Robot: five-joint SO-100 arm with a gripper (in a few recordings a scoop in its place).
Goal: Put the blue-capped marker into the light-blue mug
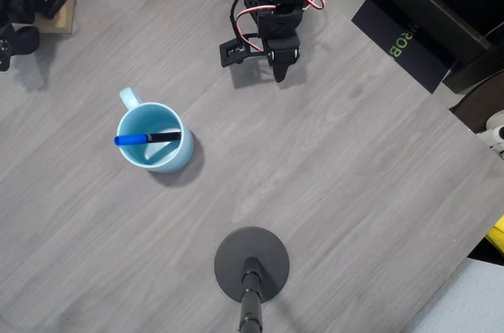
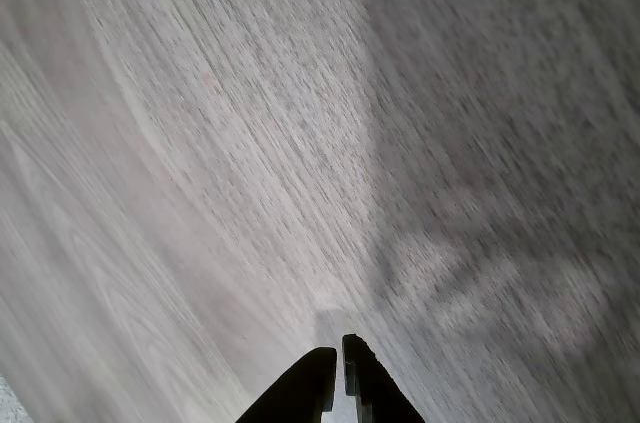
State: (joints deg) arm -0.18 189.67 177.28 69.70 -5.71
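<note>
Closest in the overhead view, at the bottom edge: black round stand base (image 1: 252, 264) with its pole rising toward the camera, resting on the grey wood-grain surface (image 1: 339, 191). Just above and left of it, well apart: light-blue mug (image 1: 153, 138), upright, loop handle pointing up-left. Lying across the mug's mouth: blue-capped marker (image 1: 147, 138), black barrel inside toward the right rim, blue cap resting on the left rim and poking slightly past it. Wide bare stretch of surface between mug and stand, and another to the right of both, running out to the slanted right edge. Farther up, near the top edge and well apart from the mug: black arm with red and white wires, gripper (image 1: 280, 73) pointing down over open surface, holding nothing. In the wrist view: gripper (image 2: 339, 368) fingertips nearly touching, only a thin slit between them, closed on empty air; blurred wood grain beneath, with a dark shadow across the right side. Beyond the upper right edge of the surface: a dark box (image 1: 402, 46) with green lettering. At the top left corner: a wooden block (image 1: 61, 10) with dark hardware.
</note>
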